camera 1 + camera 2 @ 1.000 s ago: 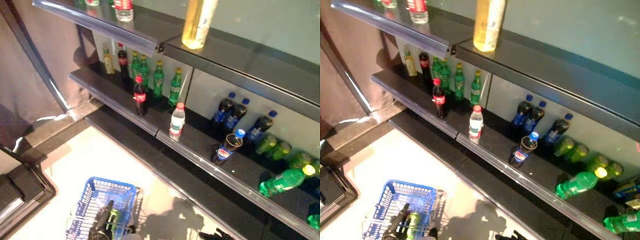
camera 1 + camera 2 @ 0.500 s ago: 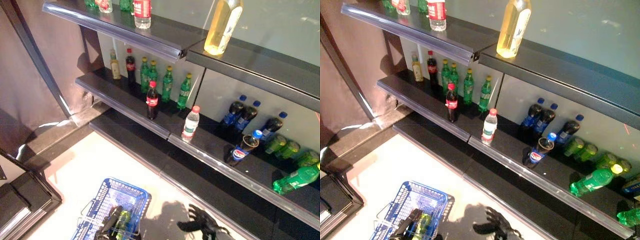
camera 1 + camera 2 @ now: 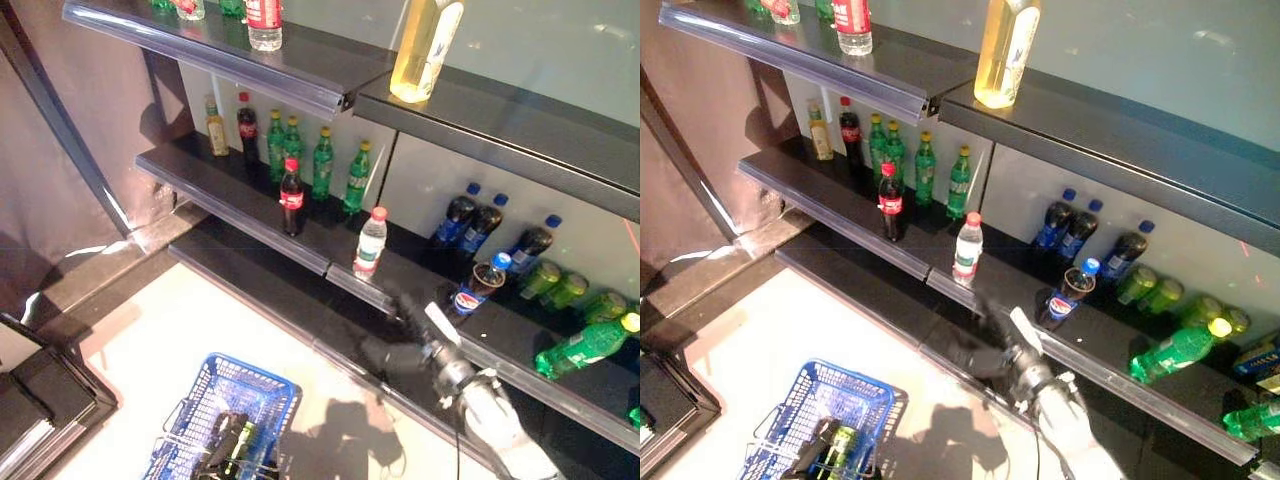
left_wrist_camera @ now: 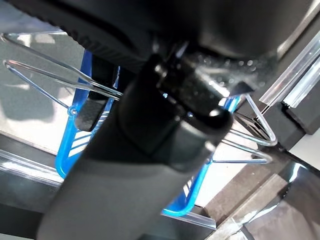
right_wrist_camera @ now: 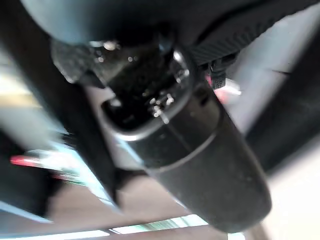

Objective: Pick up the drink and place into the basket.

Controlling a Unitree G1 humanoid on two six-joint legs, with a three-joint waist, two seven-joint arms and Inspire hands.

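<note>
Holding the blue basket by its wire handle low at the left, the left hand grips it. Upright on the middle shelf stands the clear water bottle, just above and left of the right hand, whose fingers are spread open and nearest to it.

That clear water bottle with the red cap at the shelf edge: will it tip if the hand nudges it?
Probably: the water bottle is tall, narrow, and stands at the shelf lip. Its smooth plastic may slip. The right hand is below it.
</note>
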